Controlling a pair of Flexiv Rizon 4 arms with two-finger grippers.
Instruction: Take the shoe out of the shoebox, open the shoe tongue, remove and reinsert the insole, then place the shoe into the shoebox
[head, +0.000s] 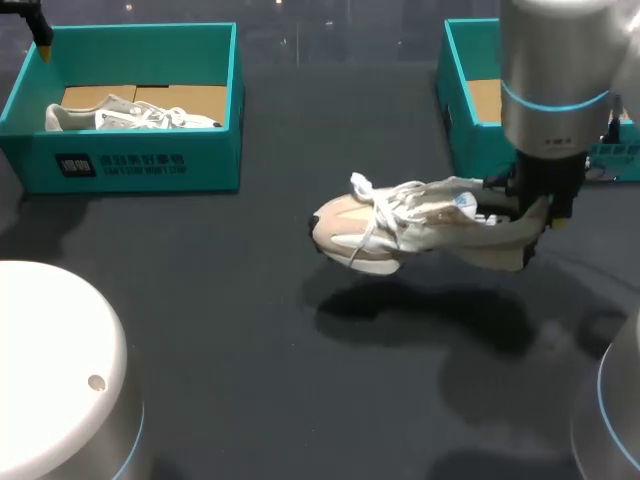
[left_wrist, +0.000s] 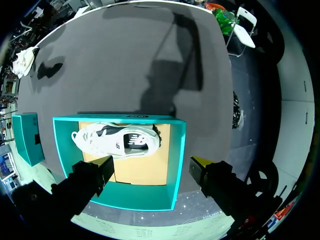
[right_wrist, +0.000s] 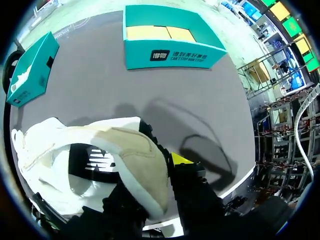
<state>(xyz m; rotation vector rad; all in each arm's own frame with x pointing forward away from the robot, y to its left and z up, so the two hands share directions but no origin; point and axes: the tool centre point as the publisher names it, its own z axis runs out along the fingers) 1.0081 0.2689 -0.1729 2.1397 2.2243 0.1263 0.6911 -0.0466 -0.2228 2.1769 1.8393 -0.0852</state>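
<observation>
- Right end effector (head: 543, 212) clamped on the shoe (head: 400, 228) at its heel, held clear of the counter (head: 220, 340).
- Left end effector (left_wrist: 152, 167) spread wide above a shoebox (left_wrist: 178, 150).

A dark grey table (head: 250, 400) fills most of the frame, with a soft shadow lying on it right of centre. At the upper left stands an open-topped teal box (head: 205, 165) with black print on its front wall (left unread here). Its brown cardboard floor (head: 195, 100) shows toward the back. A white sneaker (head: 130, 117) lies lengthwise inside, on its side, close to the front wall, with its laces loose.
</observation>
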